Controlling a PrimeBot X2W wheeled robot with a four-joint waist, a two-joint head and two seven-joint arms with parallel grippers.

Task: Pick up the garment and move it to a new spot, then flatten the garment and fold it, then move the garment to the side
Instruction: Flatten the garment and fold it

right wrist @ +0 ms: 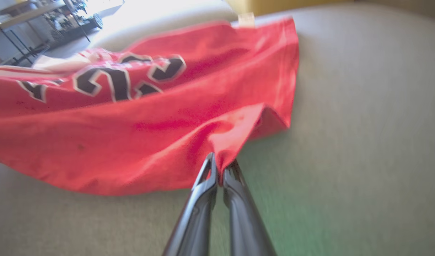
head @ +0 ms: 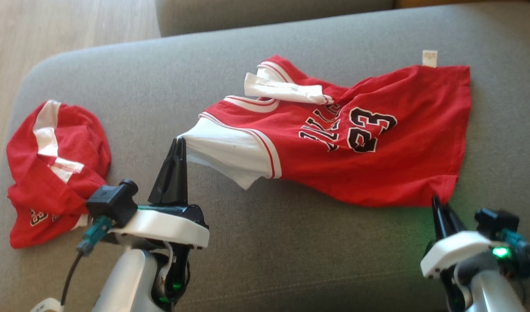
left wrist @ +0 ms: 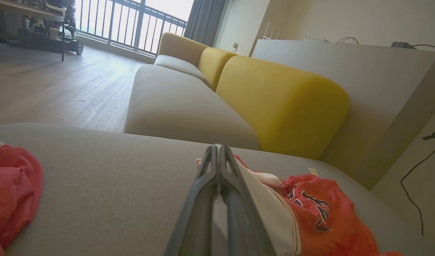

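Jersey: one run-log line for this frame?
stage: pick-up grasp | left gripper: shut on white sleeve | right gripper: shut on hem corner | jersey: rumpled, on grey cushion

- Left gripper (head: 181,142) rises at the lower left of the head view, its two dark fingers pressed together and pointing up and slightly right; the tips pinch the white sleeve edge of the garment (head: 399,164).
- Left wrist: white housing above a pale forearm (head: 126,281) that comes up from the bottom edge.
- Right gripper (head: 436,200) stands at the lower right, fingers closed on the garment's red hem corner; in the right wrist view the cloth sits clamped between the tips.
- Right wrist: white housing with a green light lit.
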